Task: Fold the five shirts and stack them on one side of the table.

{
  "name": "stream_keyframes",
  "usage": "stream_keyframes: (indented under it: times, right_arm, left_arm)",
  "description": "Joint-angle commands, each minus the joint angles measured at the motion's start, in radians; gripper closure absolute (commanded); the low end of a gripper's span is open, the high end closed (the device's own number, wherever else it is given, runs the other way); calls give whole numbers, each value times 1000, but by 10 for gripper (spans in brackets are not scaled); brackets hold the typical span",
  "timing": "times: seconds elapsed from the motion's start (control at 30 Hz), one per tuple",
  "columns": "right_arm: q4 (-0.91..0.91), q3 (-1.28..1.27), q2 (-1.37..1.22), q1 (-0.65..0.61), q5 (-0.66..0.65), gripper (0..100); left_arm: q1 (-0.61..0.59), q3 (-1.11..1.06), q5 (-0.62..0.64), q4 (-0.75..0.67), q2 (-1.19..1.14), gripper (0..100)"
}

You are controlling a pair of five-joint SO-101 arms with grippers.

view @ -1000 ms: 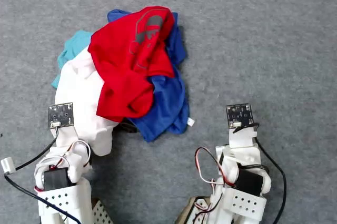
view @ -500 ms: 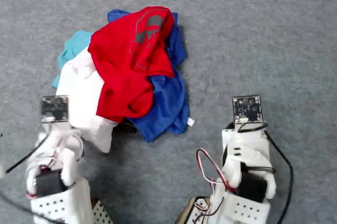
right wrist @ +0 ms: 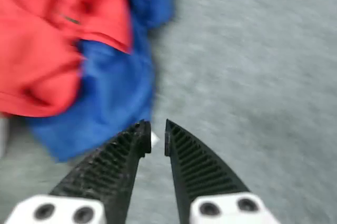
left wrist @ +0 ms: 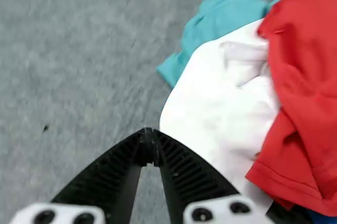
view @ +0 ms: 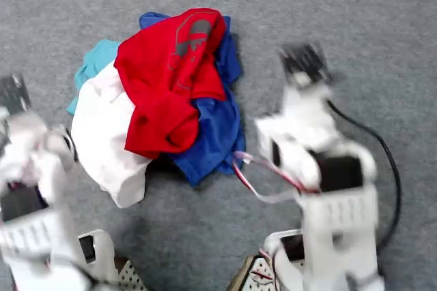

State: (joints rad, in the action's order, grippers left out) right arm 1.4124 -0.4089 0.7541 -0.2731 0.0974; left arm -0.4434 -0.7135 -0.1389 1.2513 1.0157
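The bench [view: 382, 45] wears a grey, matt, felt-like covering with a fine nap. The red shirt [view: 171, 79], blue shirt [view: 215, 134], white shirt [view: 102, 134] and teal shirt [view: 95, 59] are soft, matt, creased cloth. The left gripper [left wrist: 149, 140] and right gripper [right wrist: 157, 128] have fingers of matt black plastic, ribbed inside, set in smooth white plastic.
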Motion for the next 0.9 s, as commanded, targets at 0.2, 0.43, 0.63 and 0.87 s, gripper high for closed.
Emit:
stream_keyframes:
  times: [0.2,0.43,0.63,0.87]
  right_arm:
    - [2,636,-774,-271,84,924]
    - [51,1102,-1237,-355,152,765]
    - [206,1460,-1577,-400,175,659]
    - [301,1690,-1802,-395,175,716]
  left_arm:
    - [-164,284,21,124,-449,766]
    - [-288,281,15,152,-535,638]
    - [-290,249,14,150,-533,640]
    - [-288,169,14,144,-535,640]
